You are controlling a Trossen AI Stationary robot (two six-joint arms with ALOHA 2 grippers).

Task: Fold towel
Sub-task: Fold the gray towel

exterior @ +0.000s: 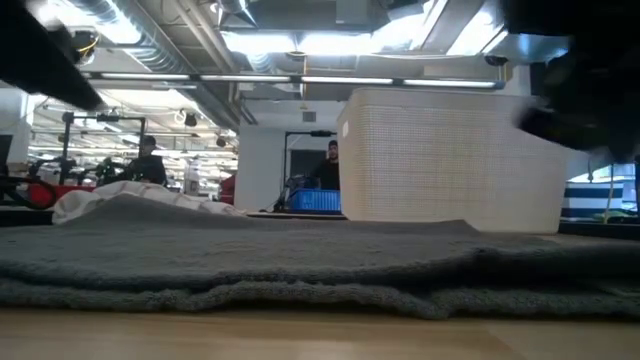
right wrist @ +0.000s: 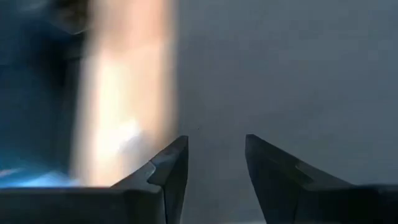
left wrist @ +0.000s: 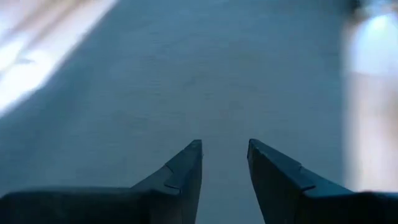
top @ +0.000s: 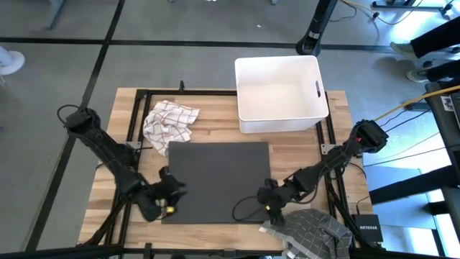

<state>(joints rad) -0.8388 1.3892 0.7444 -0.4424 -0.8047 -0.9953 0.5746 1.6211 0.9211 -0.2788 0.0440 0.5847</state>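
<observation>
A big white bin (top: 280,90) sits at the far side of the wooden table (top: 223,133). A checked cloth (top: 169,121) lies crumpled just beside the bin. A grey checked cloth (top: 313,232) lies well apart from the bin, at the table's near edge.

Dark towel (top: 218,181) flat on table (top: 215,122); bin (top: 280,93) behind.
</observation>
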